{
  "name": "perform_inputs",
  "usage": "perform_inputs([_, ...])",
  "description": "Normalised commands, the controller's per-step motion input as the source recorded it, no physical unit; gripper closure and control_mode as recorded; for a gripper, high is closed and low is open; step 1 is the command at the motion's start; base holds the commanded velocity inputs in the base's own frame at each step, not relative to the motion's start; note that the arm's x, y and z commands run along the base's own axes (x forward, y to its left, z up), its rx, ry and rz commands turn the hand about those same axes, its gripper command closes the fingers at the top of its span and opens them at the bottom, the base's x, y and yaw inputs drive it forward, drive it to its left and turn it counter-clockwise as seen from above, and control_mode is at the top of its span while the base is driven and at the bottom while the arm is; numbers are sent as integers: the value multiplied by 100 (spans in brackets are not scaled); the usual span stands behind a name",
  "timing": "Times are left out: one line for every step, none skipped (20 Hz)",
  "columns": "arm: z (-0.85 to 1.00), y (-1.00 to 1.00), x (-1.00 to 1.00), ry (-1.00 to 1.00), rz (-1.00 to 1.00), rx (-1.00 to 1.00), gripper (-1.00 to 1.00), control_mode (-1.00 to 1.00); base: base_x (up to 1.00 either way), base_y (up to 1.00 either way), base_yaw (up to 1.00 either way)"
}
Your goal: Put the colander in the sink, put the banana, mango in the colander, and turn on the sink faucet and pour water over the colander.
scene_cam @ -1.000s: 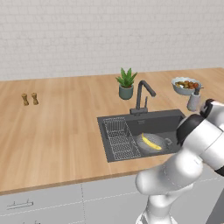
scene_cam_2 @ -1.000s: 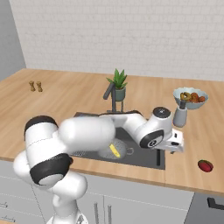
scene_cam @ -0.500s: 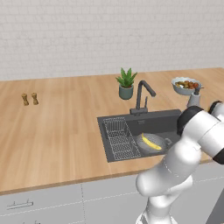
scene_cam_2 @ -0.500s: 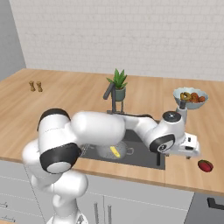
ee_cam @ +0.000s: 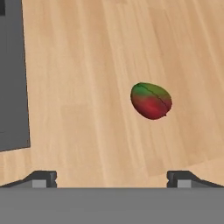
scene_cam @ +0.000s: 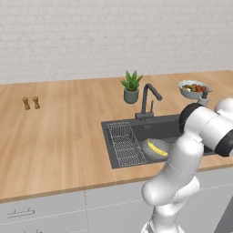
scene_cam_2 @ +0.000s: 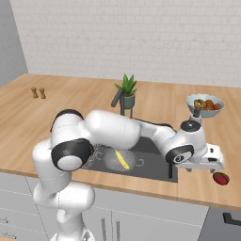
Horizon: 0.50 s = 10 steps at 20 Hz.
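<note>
The light-grey colander (scene_cam_2: 115,160) sits in the dark sink (scene_cam: 136,125), and the yellow banana (scene_cam_2: 122,160) lies inside it; both also show in the left base view, colander (scene_cam: 160,150) and banana (scene_cam: 156,148). The reddish-green mango (ee_cam: 151,101) lies on the wooden counter right of the sink, near the front edge (scene_cam_2: 221,178). My gripper (ee_cam: 112,178) hangs open just above the counter with nothing between its fingers; the mango lies ahead of it, toward the right fingertip. In the right base view the gripper (scene_cam_2: 210,167) is just left of the mango. The dark faucet (scene_cam: 148,100) stands behind the sink; no water runs.
A wire rack (scene_cam: 125,142) fills the sink's left part. A bowl of fruit (scene_cam_2: 205,103) and a small grey bottle (scene_cam_2: 195,113) stand behind the hand. A potted plant (scene_cam: 131,86) is by the faucet. Two shakers (scene_cam: 31,103) stand far left. The sink's edge (ee_cam: 13,74) lies left of the hand.
The arm has swung right, from over the sink to over the counter beside the mango. The jaws stayed open. Colander and banana have not moved.
</note>
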Motion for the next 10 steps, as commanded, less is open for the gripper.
perform_inputs([0,-23,-2,7,8,-1,-100,-100,0,0,0])
perform_inputs([0,-22,0,10,10,0,-100,-100,0,0,0])
perform_inputs([0,-20,0,8,13,0,-100,-100,0,0,0])
perform_inputs([0,-16,0,4,15,0,-100,-100,0,0,0])
perform_inputs([0,-17,0,0,15,0,-100,-100,0,0,0])
perform_inputs([0,-20,0,0,17,0,-100,-100,0,0,0])
perform_inputs([0,-27,0,0,18,0,-100,-100,0,0,0])
perform_inputs([0,-30,0,0,19,0,-100,-100,0,0,0])
perform_inputs([0,-30,0,0,20,0,-100,-100,0,0,0])
perform_inputs([0,-27,0,0,20,0,-100,-100,0,0,0])
